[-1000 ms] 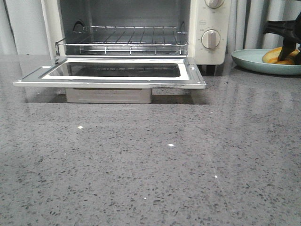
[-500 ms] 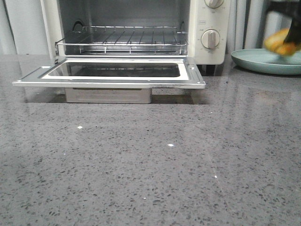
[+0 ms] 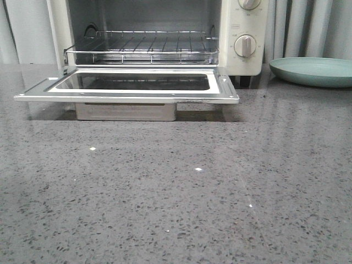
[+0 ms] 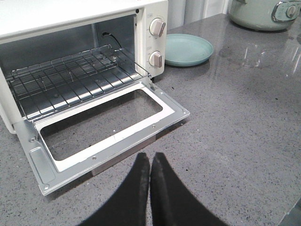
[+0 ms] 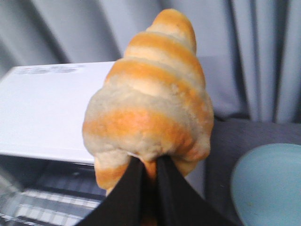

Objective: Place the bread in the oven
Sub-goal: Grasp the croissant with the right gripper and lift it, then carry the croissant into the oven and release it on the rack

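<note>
Gripping the bread (image 5: 151, 99) between its black fingers (image 5: 126, 193), the right tool (image 5: 145, 188) holds the striped roll in the air above the oven (image 4: 80, 61) and the pale green plate (image 4: 187, 49). Toward the worktop's (image 3: 176, 192) far edge the oven's door (image 3: 132, 88) lies flat open, wire rack (image 3: 144, 43) bare. The left tool (image 4: 149, 176) is closed on nothing over the grey worktop.

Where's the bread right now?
The bread is clamped in the right gripper, shown only in the right wrist view, held in the air near the oven and the green plate.
</note>
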You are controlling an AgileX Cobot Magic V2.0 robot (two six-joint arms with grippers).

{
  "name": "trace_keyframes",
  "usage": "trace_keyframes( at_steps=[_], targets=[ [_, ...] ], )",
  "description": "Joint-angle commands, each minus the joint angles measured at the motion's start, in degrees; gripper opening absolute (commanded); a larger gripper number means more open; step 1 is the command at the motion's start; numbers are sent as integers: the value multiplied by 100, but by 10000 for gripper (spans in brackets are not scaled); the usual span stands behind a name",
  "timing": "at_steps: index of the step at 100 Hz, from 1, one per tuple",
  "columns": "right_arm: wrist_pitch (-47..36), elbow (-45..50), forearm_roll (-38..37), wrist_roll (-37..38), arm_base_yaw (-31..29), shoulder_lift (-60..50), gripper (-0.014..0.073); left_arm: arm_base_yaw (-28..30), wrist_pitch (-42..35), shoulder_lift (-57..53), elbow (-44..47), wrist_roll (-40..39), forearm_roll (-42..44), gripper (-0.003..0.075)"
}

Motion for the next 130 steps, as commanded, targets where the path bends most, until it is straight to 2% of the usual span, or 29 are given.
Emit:
trace_keyframes(
  at_steps=[1,8,18,35,60,81,122,130],
  targets=[
    [-481,-208,-28,-112,582,-331,-69,3,-530,19,-134,2,-170,-21],
    [-481,-208,-28,-167,1117,-290,-69,3,-556,19,-134,2,-170,-21],
    [-481,-208,-28,-635,1845,-42,-69,3,-556,19,-134,2,-170,-21],
    [-504,-208,-28,-920,2378,759,-69,3,-556,19,-134,2,-170,-21],
    [-650,-208,-431,-925,2285,1707,-69,3,-556,19,-134,2,-170,-21],
    [-1355,-230,-445,-925,1883,2154,-69,3,-545,19,-134,2,-199,-21],
    [-1151,-1280,-445,-925,1546,2821,-66,3,-507,19,-134,2,-298,-21],
    [-1050,-1410,-445,-925,1546,2946,-20,3,-507,19,-134,2,-298,-21]
  ],
)
